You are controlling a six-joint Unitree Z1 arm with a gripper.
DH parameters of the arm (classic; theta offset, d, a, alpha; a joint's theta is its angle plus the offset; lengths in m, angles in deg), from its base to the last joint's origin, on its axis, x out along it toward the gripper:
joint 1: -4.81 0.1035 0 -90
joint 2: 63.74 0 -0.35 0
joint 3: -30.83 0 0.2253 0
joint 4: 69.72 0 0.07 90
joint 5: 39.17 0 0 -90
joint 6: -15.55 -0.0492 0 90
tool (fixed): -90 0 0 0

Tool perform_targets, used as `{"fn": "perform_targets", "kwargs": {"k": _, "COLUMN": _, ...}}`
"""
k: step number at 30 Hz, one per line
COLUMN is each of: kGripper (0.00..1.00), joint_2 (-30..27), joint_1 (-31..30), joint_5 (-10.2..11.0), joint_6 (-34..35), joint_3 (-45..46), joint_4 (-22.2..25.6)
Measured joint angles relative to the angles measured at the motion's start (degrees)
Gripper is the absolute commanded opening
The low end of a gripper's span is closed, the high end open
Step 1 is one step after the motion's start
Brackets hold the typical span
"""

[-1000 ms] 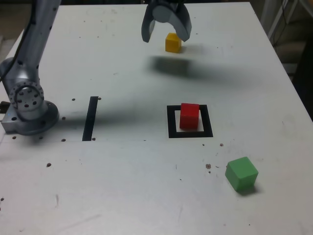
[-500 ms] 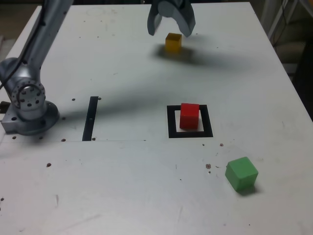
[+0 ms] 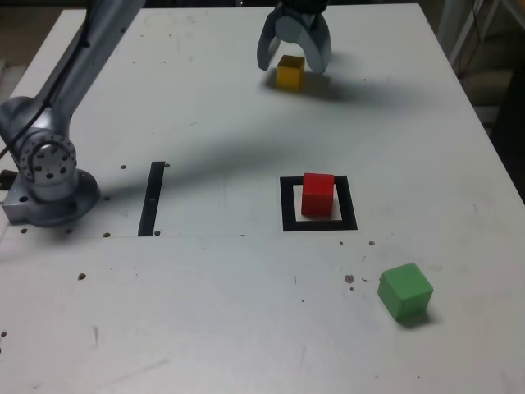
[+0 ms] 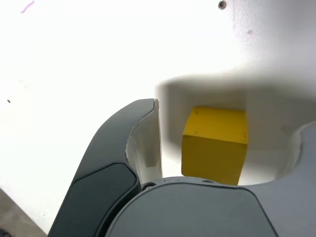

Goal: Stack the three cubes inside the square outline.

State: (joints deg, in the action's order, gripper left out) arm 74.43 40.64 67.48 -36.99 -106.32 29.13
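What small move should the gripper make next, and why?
Probably it should close on the yellow cube. The open gripper already has a finger on each side of that cube, with gaps visible in the wrist view. The red cube sits in the square outline, so yellow looks like the next one to stack.

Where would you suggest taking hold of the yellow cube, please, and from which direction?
Grip the yellow cube on its two opposite upright faces, coming straight down from above. It sits flat on the table with bare surface all round, and its flat parallel sides suit a pinch. The tool already hangs open with a finger on each side, not yet touching in the wrist view.
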Motion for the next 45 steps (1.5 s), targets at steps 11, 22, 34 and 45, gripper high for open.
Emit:
{"fn": "perform_targets", "kwargs": {"k": 11, "kGripper": 0.35, "joint_2": 1.15, "joint_1": -0.06, "joint_5": -0.31, "joint_6": 0.00, "joint_3": -0.49, "joint_4": 0.80}}
{"fn": "perform_targets", "kwargs": {"k": 22, "kGripper": 0.33, "joint_2": 1.71, "joint_1": -0.62, "joint_5": -1.65, "joint_6": -0.42, "joint_3": -0.54, "joint_4": 0.53}}
{"fn": "perform_targets", "kwargs": {"k": 34, "kGripper": 0.33, "joint_2": 1.67, "joint_1": -1.25, "joint_5": -2.09, "joint_6": -0.35, "joint_3": -0.99, "joint_4": 0.65}}
{"fn": "perform_targets", "kwargs": {"k": 45, "kGripper": 0.33, "joint_2": -6.04, "joint_1": -5.19, "joint_5": -3.68, "joint_6": 5.60, "joint_3": 4.16, "joint_4": 2.01}}
